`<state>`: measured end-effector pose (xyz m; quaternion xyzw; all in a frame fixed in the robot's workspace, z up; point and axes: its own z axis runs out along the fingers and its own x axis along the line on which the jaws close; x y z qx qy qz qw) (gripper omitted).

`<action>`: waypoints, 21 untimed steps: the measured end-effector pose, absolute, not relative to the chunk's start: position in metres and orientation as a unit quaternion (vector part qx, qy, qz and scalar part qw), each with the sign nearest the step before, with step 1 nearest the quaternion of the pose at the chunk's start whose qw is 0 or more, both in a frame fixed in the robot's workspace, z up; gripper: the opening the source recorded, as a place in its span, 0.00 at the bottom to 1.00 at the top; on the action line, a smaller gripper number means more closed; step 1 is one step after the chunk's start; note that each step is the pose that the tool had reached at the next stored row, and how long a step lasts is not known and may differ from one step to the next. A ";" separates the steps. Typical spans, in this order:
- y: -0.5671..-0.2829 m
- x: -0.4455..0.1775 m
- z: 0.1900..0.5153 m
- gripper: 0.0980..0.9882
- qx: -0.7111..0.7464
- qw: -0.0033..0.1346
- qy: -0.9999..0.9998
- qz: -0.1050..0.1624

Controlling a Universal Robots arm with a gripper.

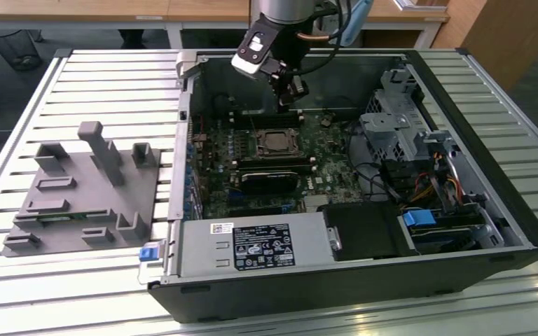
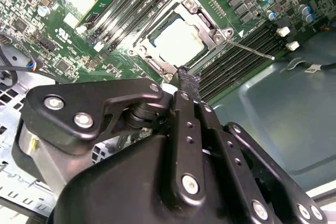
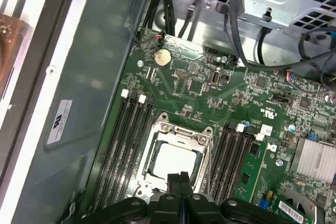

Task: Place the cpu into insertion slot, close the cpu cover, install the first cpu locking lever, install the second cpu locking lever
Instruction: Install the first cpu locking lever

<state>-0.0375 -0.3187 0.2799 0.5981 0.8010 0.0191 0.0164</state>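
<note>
The cpu (image 1: 274,143) lies flat in the insertion slot on the green motherboard, its pale metal top showing in both wrist views (image 2: 178,40) (image 3: 170,162). The cpu cover (image 2: 206,20) (image 3: 179,132), a silver frame, lies down around it, and between them they hide the slot. A thin metal locking lever (image 2: 253,51) sticks out sideways from one corner of the frame. My gripper (image 1: 291,96) hangs above the memory slots just behind the cpu, and the fingertips (image 2: 187,81) (image 3: 181,178) are shut with nothing between them.
The open computer case (image 1: 493,210) walls in the board on all sides. A black heatsink (image 1: 271,180) sits in front of the cpu, a power supply (image 1: 255,246) at the near edge, and drive cages and cables (image 1: 409,133) on the exterior view's right. A grey fixture block (image 1: 87,189) stands outside on the left.
</note>
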 end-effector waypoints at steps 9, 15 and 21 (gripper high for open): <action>-0.319 -0.038 0.280 0.01 0.577 0.016 0.817 0.020; -0.319 -0.038 0.280 0.01 0.562 0.015 0.827 0.020; -0.319 -0.038 0.280 0.01 0.550 0.015 0.835 0.020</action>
